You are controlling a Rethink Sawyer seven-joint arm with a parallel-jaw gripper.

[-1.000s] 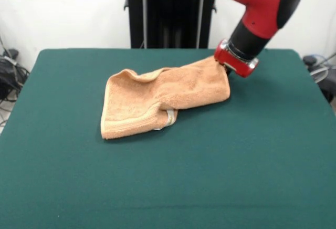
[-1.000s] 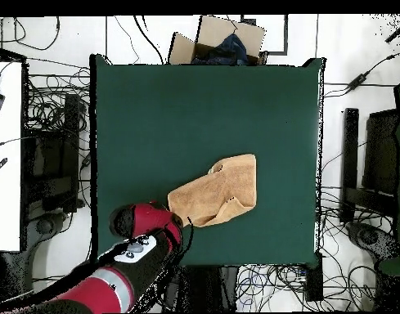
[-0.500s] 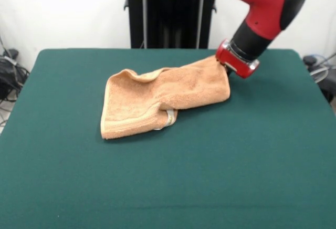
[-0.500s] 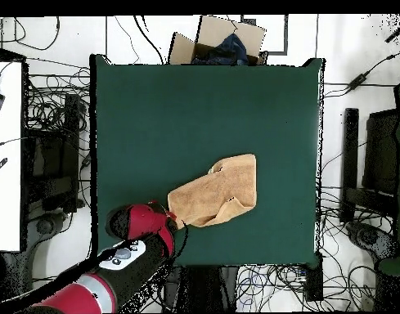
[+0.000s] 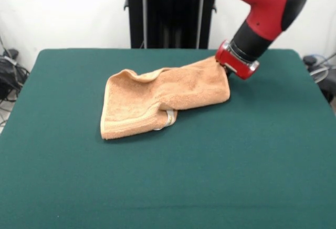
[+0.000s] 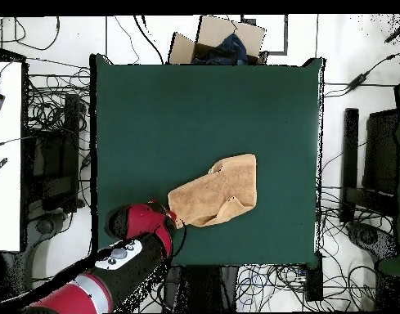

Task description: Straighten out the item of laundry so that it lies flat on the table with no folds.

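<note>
At table's (image 5: 273, 150) far right, gripper (image 5: 227, 70) touching towel's (image 5: 163, 97) raised corner, grip impossible to tell, risking slipping off or dragging the folded towel without flattening it.

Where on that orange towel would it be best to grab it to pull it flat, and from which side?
Probably the folded-under corner of the towel, by the small white tag on its front edge. That flap is doubled beneath, so coming in from the open table in front and drawing it outward should undo the fold. The claw sits at the opposite far corner; its grip is hidden.
</note>
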